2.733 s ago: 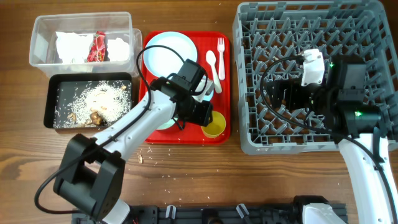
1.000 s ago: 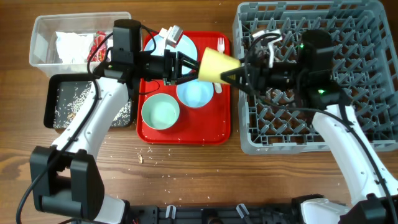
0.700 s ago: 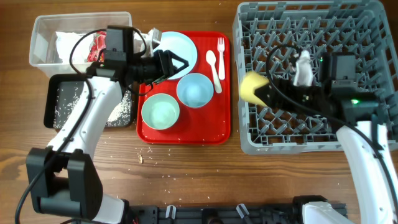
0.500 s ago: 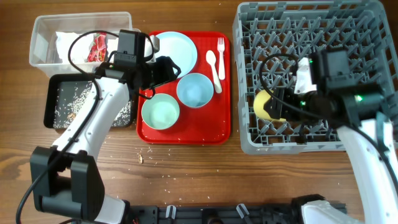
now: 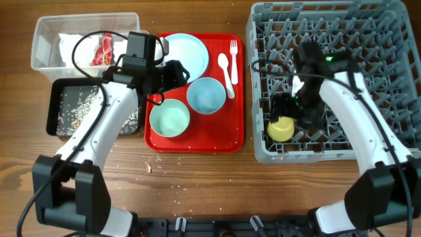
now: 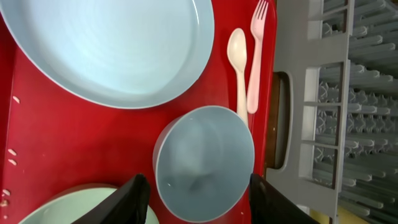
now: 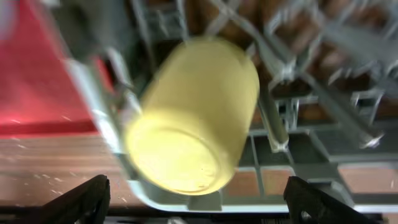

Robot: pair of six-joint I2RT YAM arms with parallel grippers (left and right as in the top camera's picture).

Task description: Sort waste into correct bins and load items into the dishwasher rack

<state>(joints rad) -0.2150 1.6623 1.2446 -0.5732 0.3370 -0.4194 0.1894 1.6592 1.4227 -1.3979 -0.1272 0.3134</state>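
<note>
The small yellow cup [image 5: 281,128] stands in the front left corner of the grey dishwasher rack [image 5: 368,39]. My right gripper [image 5: 289,110] hovers over it, open. In the right wrist view the cup [image 7: 193,118] stands between the spread fingers [image 7: 199,198], apart from both. My left gripper [image 5: 180,72] is open over the red tray, its fingers [image 6: 199,199] on either side of the light blue bowl [image 6: 205,162]. The blue plate [image 5: 181,54], blue bowl [image 5: 205,95], pale green bowl [image 5: 170,118], spoon [image 5: 223,66] and fork [image 5: 233,56] lie on the tray.
The flat red tray [image 5: 197,146] lies between the bins and the rack. The clear tub [image 5: 46,33] holds the white napkin [image 5: 75,47] and red wrapper [image 5: 105,47]. The black tray [image 5: 56,108] holds rice and scraps [image 5: 79,112]. Crumbs dot the table's front.
The yellow cup passed from my left gripper to my right, which carried it into the rack's front left corner and let go. My left gripper drew back over the blue bowl.
</note>
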